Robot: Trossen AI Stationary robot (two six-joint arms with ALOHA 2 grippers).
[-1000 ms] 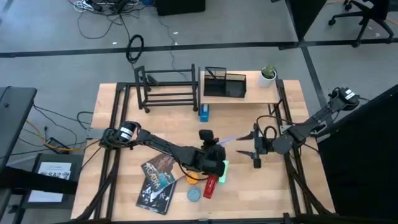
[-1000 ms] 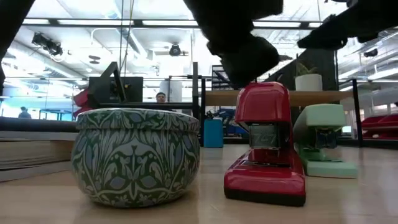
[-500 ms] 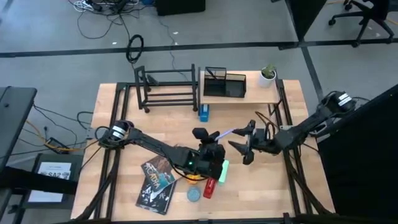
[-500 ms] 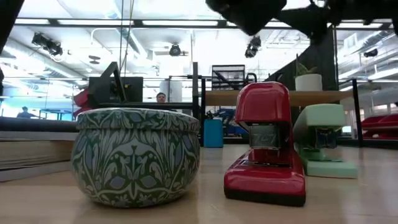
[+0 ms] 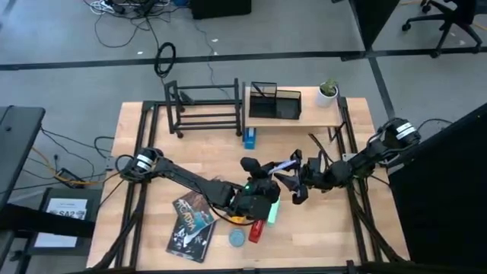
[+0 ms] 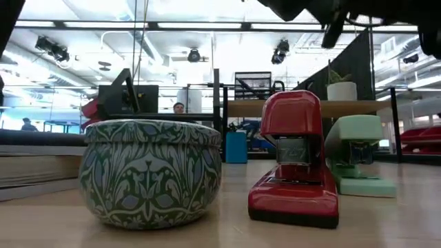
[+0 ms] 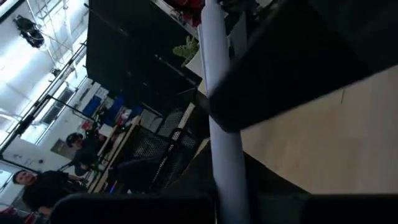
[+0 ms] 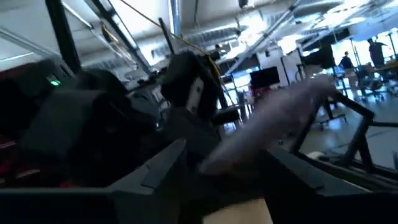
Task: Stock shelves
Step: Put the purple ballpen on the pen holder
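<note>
Handover step: my left tool [image 5: 268,174] pinches pale lavender cylinder [image 5: 280,165]; right tool [image 5: 298,180] spread beside it, must close next.

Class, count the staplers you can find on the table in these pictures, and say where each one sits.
2. The red stapler stands near the front of the table beside the patterned tin; the green stapler stands just behind it, to its right in the low view. Others may be hidden under the arms.
</note>
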